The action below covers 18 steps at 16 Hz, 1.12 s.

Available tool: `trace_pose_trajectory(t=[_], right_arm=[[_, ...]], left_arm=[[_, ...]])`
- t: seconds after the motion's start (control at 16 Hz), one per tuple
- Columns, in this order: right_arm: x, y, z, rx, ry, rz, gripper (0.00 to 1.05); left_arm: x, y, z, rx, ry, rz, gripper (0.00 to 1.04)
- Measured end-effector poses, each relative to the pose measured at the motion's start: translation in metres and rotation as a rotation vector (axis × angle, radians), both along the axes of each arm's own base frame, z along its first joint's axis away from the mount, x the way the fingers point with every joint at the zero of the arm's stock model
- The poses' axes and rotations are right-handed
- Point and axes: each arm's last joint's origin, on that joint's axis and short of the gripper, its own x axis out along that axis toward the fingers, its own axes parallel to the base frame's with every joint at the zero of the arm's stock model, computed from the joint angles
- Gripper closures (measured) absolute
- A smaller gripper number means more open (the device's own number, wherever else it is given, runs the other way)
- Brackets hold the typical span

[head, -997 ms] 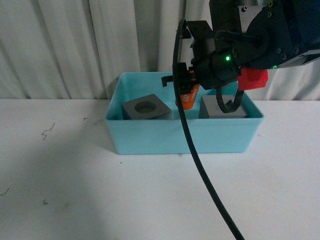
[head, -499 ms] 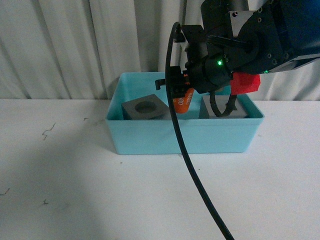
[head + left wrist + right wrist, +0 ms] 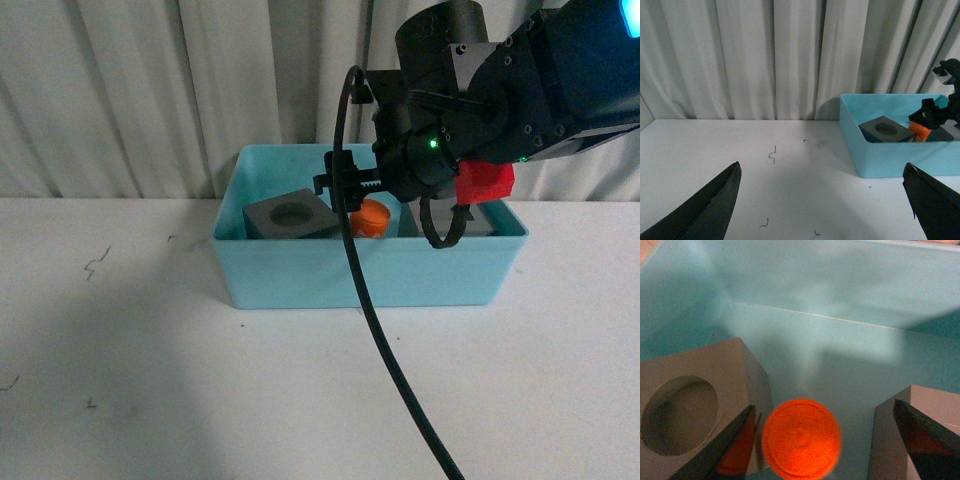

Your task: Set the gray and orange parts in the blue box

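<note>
The blue box [image 3: 370, 285] stands at the back of the white table. In it sit the gray cube with a round recess [image 3: 292, 216], the orange cylinder [image 3: 371, 217] standing on end, and the second gray cube [image 3: 482, 221], mostly hidden by my right arm. My right gripper [image 3: 352, 192] hovers open just above the cylinder [image 3: 801, 436], its fingers either side, between the recessed cube [image 3: 690, 400] and the other cube [image 3: 930, 410]. My left gripper [image 3: 821, 167] is open and empty over the bare table, to the left of the box [image 3: 890, 160].
A white curtain hangs close behind the box. A black cable [image 3: 390, 350] hangs from my right arm across the front of the box. Small dark marks [image 3: 772, 154] dot the table to the left.
The orange cylinder was tilted in my right gripper above the box. Now it stands free on the box floor between the cubes, and the gripper has opened and shifted slightly left.
</note>
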Motion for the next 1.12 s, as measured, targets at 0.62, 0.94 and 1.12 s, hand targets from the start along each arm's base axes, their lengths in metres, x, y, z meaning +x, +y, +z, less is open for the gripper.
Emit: trace_pose_trajectory(t=[0.62, 0.94, 1.12], right_arm=[[-0.165, -0.119, 0.158, 0.076, -0.384, -0.266, 0.06], [-0.313, -0.116, 0.081, 0.085, -0.047, -0.425, 0.06], [-0.320, -0.110, 0.076, 0.093, -0.020, -0.443, 0.06]], left_arm=[[0.000, 0.000, 0.000, 0.000, 0.000, 0.000, 0.07], [0.000, 0.000, 0.000, 0.000, 0.000, 0.000, 0.07], [0.000, 0.000, 0.000, 0.000, 0.000, 0.000, 0.07]])
